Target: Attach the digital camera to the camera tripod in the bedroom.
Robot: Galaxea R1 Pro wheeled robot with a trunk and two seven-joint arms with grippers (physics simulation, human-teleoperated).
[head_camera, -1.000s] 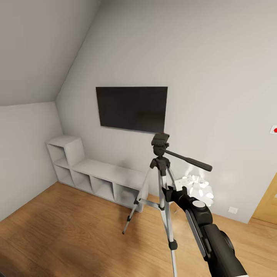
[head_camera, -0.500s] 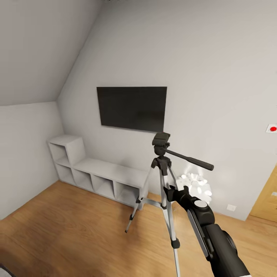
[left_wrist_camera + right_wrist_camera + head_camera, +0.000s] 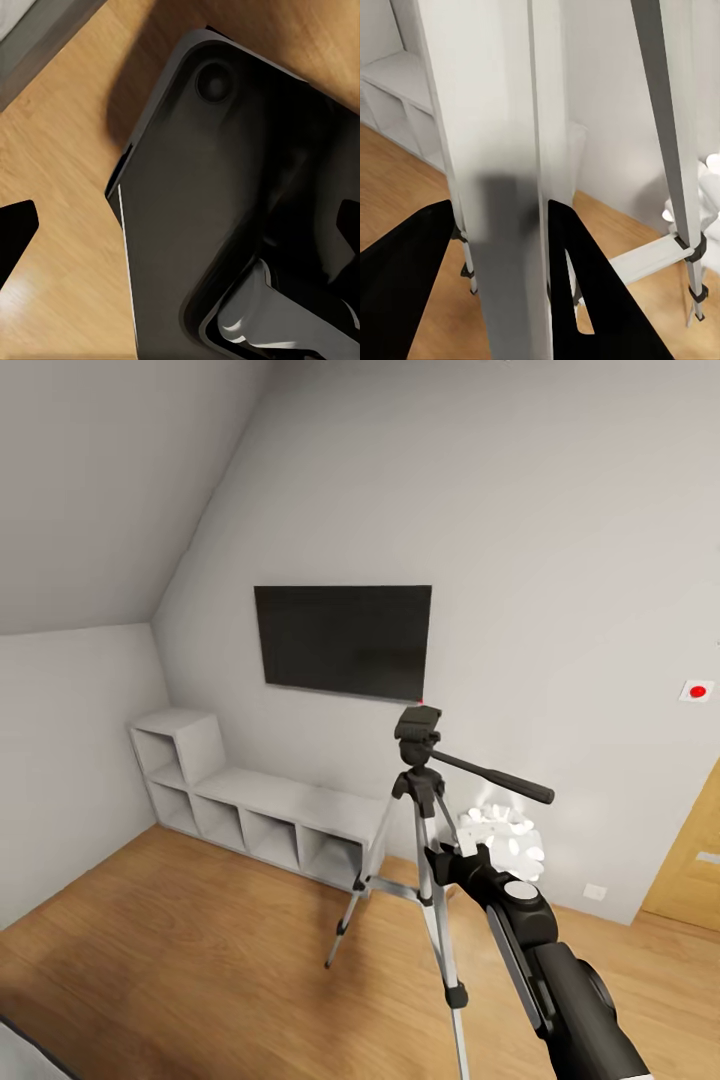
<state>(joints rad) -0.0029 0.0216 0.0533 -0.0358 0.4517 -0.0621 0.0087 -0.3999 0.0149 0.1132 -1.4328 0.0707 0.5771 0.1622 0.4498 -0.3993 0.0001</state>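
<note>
Camera tripod is being carried upright in the bedroom, held in the right gripper, with one silver leg passing between the gripper's two dark fingers. Jaws are standing apart on either side of that leg, and nothing else is in their hold. Beyond the gripper, a black wall screen is hanging above a low white cubby shelf. A white-ball lamp is sitting by the wall beyond the tripod. Left gripper: fingertips are sitting wide apart over the robot's dark body, holding nothing.
</note>
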